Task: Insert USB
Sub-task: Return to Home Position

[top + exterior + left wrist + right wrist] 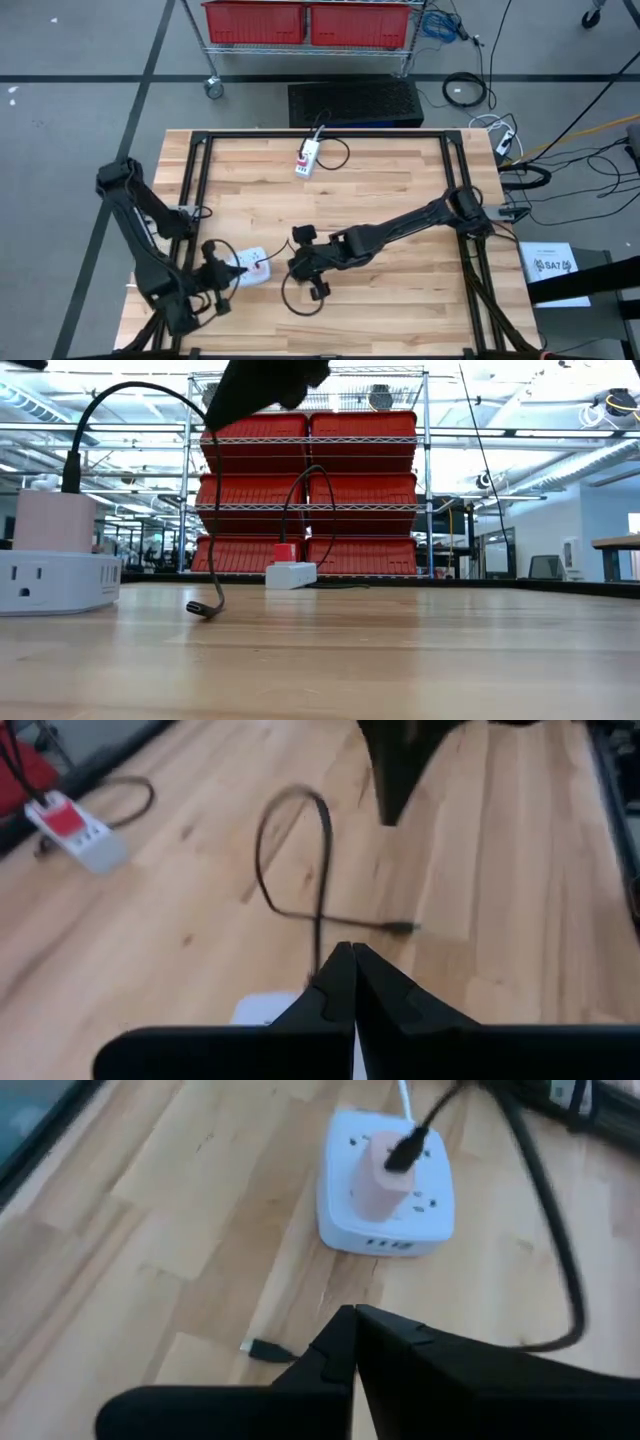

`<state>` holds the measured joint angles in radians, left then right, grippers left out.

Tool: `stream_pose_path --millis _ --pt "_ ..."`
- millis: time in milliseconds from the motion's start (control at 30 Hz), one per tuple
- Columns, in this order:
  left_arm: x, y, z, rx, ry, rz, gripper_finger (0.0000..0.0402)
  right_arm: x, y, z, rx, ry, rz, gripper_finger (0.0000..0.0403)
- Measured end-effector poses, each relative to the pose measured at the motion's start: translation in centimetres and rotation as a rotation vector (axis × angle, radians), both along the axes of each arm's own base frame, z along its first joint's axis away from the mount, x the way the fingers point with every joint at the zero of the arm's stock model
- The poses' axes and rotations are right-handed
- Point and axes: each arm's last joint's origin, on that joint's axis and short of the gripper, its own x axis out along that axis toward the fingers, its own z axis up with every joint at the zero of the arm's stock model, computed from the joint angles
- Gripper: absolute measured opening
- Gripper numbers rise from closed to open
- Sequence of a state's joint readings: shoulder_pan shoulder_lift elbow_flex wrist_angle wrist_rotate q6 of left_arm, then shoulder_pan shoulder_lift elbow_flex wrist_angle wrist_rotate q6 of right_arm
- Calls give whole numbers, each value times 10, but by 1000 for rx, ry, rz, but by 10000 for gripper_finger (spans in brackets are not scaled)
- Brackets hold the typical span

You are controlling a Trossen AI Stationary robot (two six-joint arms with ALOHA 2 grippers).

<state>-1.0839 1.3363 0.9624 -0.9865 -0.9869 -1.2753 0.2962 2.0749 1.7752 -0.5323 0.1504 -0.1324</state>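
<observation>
High view: the extension [252,268] sits lower left of centre on the table [400,160]. The left gripper [228,272] is just beside it and the right gripper [297,265] is near on the other side, with the cable [290,298] looping below them.

Low view: far left, the adapter [55,520] stands upright in the extension. The cable is plugged into its top and arcs over, and its loose end lies on the wood.

Left wrist view: that gripper is pinched closed on nothing.

Right wrist view: same deal, clamped empty. Adapter and plug look seated, upper middle of frame.

So I reckon the plugging is done. What's left is getting both arms back home, since they hang over the lower middle of the table.
</observation>
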Motion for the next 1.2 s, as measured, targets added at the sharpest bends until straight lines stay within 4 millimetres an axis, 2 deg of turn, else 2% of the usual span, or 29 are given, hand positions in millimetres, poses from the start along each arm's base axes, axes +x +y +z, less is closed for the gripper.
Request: stream_pose_path --millis 200,433,633,967,1100,1200 --pt "-11 31 16 71 -57 -48 2 -13 -4 10 -37 60 98 0" --pt "-27 75 23 18 -142 -83 2 -37 -28 6 -29 15 64 0" --pt "-25 98 21 5 -260 -160 2 -85 -51 4 68 -178 32 0" --pt "9 147 12 68 -426 -275 2 -164 -105 1 136 -471 -101 0" --pt "20 169 5 53 -414 -249 2 -198 -119 6 131 -587 -124 0" --pt "21 178 3 67 -399 -209 2 -224 -126 7 128 -643 -149 0"
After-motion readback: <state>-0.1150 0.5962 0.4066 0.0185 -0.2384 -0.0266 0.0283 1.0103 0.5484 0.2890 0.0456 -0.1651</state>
